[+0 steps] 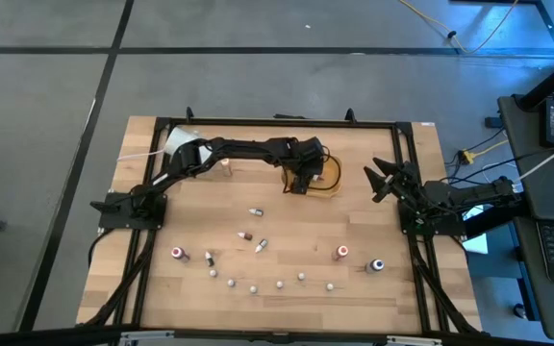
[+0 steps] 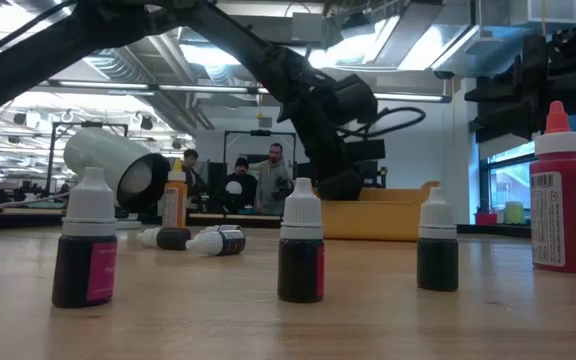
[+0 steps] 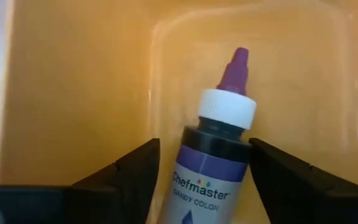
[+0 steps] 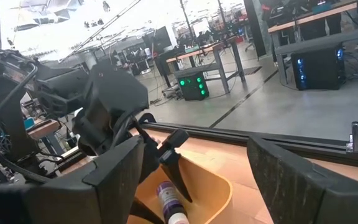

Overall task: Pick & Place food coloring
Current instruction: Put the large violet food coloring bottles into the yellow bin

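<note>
The left gripper hangs over the orange tray, with its fingers down inside it. Between the two dark fingers lies a purple-tipped bottle with a white collar and a pale label. On each side of the bottle a thin gap shows between finger and bottle, so the claw looks parted around it and not pressed on it — I cannot tell for sure if it grips. In the right wrist view the same bottle rests on the tray floor under the left fingers.

The right gripper waits just beside the tray, on the side away from the left arm's base, its fingers spread wide and holding nothing.

The other food coloring bottles stand on the wooden table, well apart from the tray. A red-capped bottle and a blue-capped bottle are on the near side of the tray. A row of small white-capped vials curves farther away from it — some small bottles lie on their sides. A large white cylinder lies at the table's back edge, far from the tray.
</note>
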`<act>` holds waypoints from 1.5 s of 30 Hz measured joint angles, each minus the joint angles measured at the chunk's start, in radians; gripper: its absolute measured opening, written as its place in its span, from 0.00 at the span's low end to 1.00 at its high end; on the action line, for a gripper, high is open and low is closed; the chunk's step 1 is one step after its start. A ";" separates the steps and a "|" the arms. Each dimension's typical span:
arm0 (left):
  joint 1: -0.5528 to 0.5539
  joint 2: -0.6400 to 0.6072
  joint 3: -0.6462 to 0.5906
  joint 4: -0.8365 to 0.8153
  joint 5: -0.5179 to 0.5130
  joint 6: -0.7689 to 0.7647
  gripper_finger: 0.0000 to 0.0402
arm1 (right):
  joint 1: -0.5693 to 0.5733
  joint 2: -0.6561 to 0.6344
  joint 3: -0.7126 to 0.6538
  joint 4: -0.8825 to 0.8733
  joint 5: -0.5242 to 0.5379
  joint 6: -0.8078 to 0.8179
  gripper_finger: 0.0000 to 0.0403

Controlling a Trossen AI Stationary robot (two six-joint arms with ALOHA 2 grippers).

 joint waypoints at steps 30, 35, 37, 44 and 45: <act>-0.025 -0.365 0.001 0.023 0.242 -0.322 0.33 | 0.000 0.000 0.000 0.148 -0.186 0.000 0.72; -0.045 -0.413 0.001 0.047 0.403 -0.397 0.33 | 0.000 0.002 0.034 0.164 -0.340 -0.031 0.72; -0.063 -0.414 0.001 0.058 0.409 -0.397 0.33 | 0.000 0.010 0.076 0.166 -0.386 -0.081 0.72; -0.102 -0.411 -0.057 0.161 0.502 -0.454 0.33 | 0.000 0.135 0.311 0.009 -0.551 -0.227 0.72; -0.101 -0.411 -0.067 0.193 0.537 -0.475 0.33 | 0.000 0.171 0.358 -0.052 -0.552 -0.202 0.72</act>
